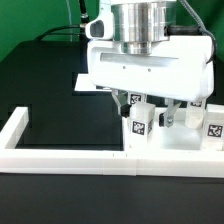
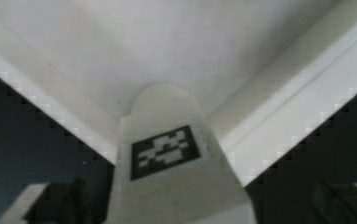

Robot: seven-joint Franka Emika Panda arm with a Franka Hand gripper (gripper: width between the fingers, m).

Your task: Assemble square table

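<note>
Gripper (image 1: 150, 108) hangs low over the front of the black table (image 1: 45, 70), pointing straight down, its jaws partly apart and straddling one leg. I see no pad pressing on that leg, so I judge nothing is held yet. Going from the exterior view's left: the wall (image 1: 60, 158) runs along the front edge and turns back at its left end. Behind it, near the hand's left side, lies a flat white sheet (image 1: 88, 85), well apart from the jaws. Next is the leg (image 1: 140, 122) the move turns on. It stands upright against the wall with its tag facing the camera, directly under the hand and between the two fingers. Its long axis runs vertically, in line with the gripper's approach. The wrist view agrees: the same leg (image 2: 162, 150) sits centred with its tag square on, and blurred finger shapes show at either side. Whether those shapes touch the leg is too soft to tell. Just right of it, a second leg (image 1: 182, 115) stands near the right finger, so closing must take in only the centred one. A third leg (image 1: 214, 122) stands at the right edge. Squeezing in from both sides looks like the step in hand, with no sideways correction needed.
</note>
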